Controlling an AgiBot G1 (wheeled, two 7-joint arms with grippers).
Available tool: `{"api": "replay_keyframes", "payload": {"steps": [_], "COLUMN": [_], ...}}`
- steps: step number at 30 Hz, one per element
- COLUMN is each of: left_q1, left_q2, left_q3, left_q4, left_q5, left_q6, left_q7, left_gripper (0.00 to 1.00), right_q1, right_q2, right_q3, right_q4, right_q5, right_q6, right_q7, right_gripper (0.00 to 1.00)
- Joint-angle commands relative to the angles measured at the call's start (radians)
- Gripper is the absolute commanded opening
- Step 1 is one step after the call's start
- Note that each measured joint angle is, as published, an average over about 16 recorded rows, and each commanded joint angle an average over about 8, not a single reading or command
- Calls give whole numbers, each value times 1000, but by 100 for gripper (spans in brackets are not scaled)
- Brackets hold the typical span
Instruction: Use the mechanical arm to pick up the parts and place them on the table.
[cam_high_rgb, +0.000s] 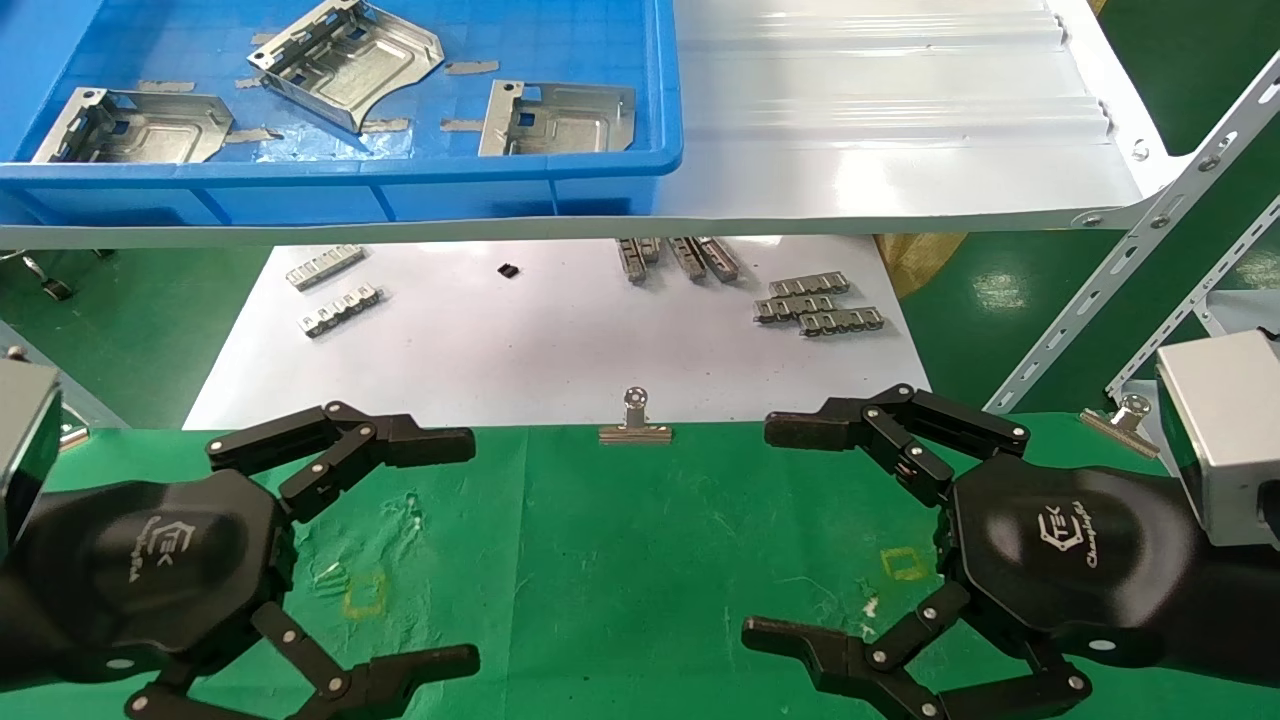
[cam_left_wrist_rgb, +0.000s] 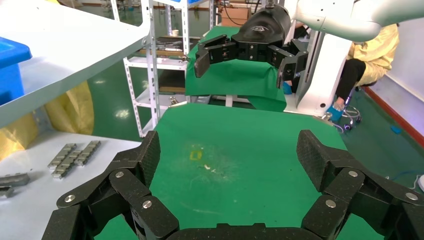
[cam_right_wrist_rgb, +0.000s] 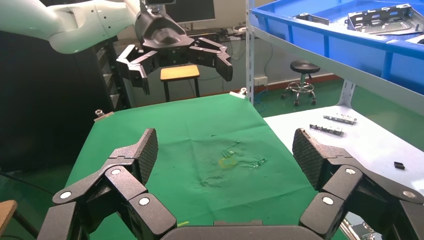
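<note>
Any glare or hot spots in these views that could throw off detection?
Head view: strong glare on the white shelf, faint sheen on the parts in the blue tray. Both wrist views: green cloth table evenly lit, no hot spots.

Silvery stamped sheet-metal parts (cam_high_rgb: 345, 58), dull sheen, embossed ridges. Smooth glossy blue plastic tray (cam_high_rgb: 340, 165). Shiny ribbed white shelf sheet (cam_high_rgb: 880, 110). Matt, wrinkled green cloth surface (cam_high_rgb: 620, 560). Glossy black hexagonal palm of left claw (cam_high_rgb: 475, 545); right claw (cam_high_rgb: 760, 530) alike, fingers matt, textured pads (cam_right_wrist_rgb: 146, 152).
</note>
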Motion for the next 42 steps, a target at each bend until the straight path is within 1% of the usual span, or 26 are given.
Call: {"api": "replay_keyframes", "payload": {"steps": [1,42], "left_q1": [0,0], "left_q2": [0,0], "left_q3": [0,0], "left_q4": [0,0], "left_q5": [0,0], "left_q6": [0,0], "left_q7": [0,0], "left_gripper": [100,100], "right_q1": [0,0], "right_q2": [0,0], "right_q3": [0,0], "right_q4": [0,0], "right_q5": [0,0], "right_q6": [0,0], "right_q7": [0,0], "right_gripper": [100,100]}}
